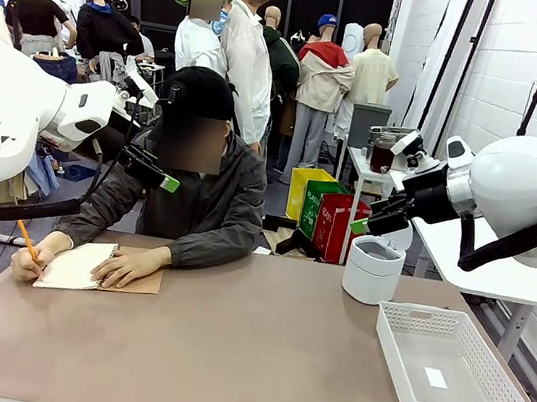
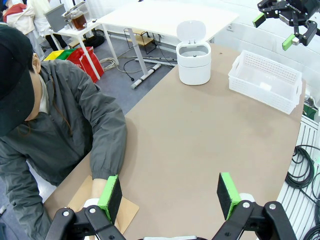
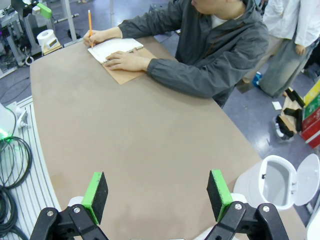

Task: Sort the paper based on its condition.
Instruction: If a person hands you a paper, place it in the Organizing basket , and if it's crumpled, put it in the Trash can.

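Observation:
A person at the far side writes with an orange pencil (image 1: 26,239) on the open white page of a spiral notebook (image 1: 77,265) that lies on its brown cardboard cover (image 1: 140,284). The loose paper is out of view. My left gripper (image 1: 165,181) hangs high in front of the person's shoulder, open and empty; its pads (image 2: 111,196) stand wide apart above the table. My right gripper (image 1: 361,223) hovers above the white bin, also open with nothing between its fingers (image 3: 94,196). The notebook (image 3: 112,48) lies far ahead of it.
A white bin (image 1: 373,268) with its lid up stands at the table's far right. A white plastic basket (image 1: 450,370) sits near the front right with a small white slip inside. The bare brown tabletop (image 1: 245,359) spreads between them.

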`<state>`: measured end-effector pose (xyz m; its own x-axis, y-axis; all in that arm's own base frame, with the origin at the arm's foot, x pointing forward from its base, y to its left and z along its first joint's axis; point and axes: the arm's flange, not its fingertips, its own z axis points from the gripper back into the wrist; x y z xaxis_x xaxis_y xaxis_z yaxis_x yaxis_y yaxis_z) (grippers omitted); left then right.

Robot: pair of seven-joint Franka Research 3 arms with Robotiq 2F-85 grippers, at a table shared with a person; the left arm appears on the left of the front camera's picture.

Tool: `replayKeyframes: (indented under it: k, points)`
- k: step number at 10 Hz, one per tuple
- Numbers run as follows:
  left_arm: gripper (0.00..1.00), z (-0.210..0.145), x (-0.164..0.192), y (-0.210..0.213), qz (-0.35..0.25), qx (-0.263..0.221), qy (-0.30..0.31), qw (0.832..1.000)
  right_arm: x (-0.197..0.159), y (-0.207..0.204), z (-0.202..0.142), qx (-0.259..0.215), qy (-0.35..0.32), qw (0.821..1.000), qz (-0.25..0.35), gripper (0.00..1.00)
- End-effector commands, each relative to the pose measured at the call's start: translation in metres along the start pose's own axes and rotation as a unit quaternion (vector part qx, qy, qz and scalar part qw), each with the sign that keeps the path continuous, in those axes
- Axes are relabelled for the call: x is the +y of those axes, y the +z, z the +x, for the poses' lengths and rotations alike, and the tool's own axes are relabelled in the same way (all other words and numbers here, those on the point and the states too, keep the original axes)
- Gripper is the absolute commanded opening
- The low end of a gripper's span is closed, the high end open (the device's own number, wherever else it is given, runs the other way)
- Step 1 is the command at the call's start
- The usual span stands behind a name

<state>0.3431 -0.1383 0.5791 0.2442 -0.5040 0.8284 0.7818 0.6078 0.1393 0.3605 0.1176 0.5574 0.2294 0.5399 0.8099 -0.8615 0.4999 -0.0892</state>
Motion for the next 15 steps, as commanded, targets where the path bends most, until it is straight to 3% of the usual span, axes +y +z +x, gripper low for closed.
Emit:
replayKeyframes:
  k: [1, 15]
  points:
    - [1.00, -0.0012, 0.0014, 0.0005, -0.002, 0.001, -0.005, 1.000, -0.0009, -0.0018, -0.0010, -0.004, -0.003, 1.000, 0.007, 1.00]
    - [1.00, -0.0012, 0.0014, 0.0005, -0.002, 0.001, -0.005, 1.000, -0.0009, -0.0018, -0.0010, -0.004, -0.003, 1.000, 0.007, 1.00]
